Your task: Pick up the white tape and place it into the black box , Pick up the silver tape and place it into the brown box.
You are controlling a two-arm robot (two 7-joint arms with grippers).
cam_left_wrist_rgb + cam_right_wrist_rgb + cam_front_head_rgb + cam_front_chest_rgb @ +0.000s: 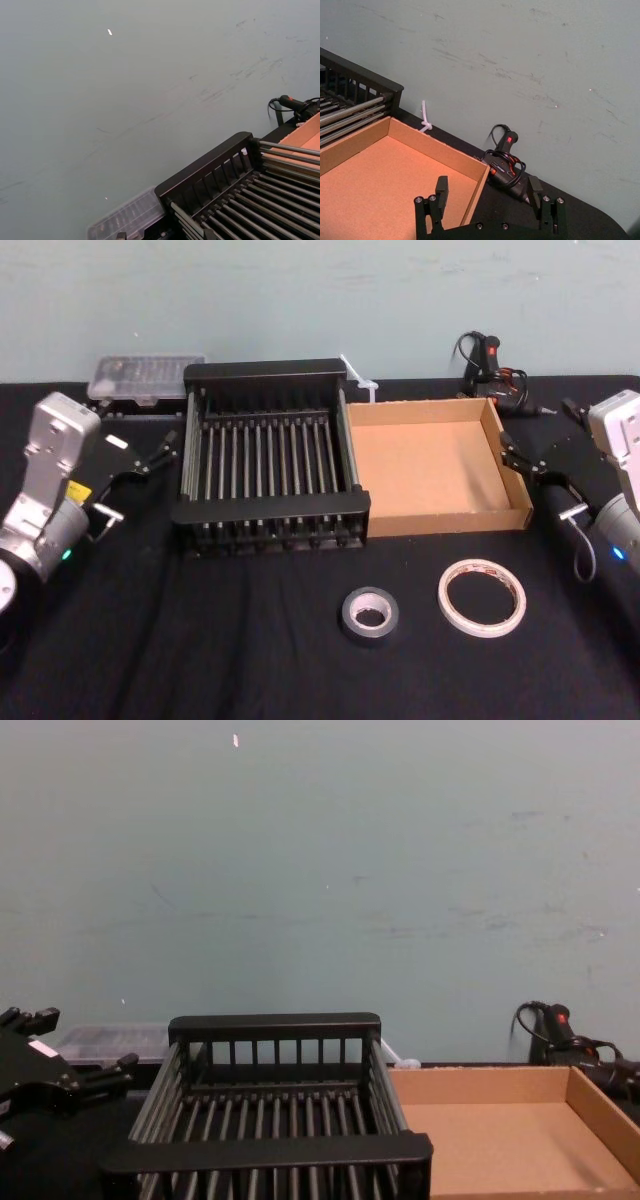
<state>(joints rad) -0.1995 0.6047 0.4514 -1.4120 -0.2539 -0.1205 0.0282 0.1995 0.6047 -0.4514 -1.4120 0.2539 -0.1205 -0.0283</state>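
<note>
The white tape lies flat on the black cloth near the front, right of centre. The silver tape lies flat just left of it. Behind them stand the black box and, touching its right side, the brown box; nothing lies in either. My left gripper hovers open just left of the black box, also seen as the left gripper. My right gripper is open and holds nothing, hovering at the brown box's right wall, well behind the tapes; it is also seen as the right gripper.
A clear plastic case sits behind the black box's left corner. A white zip tie and a black corded tool with a red switch lie at the back by the wall. Open cloth surrounds both tapes.
</note>
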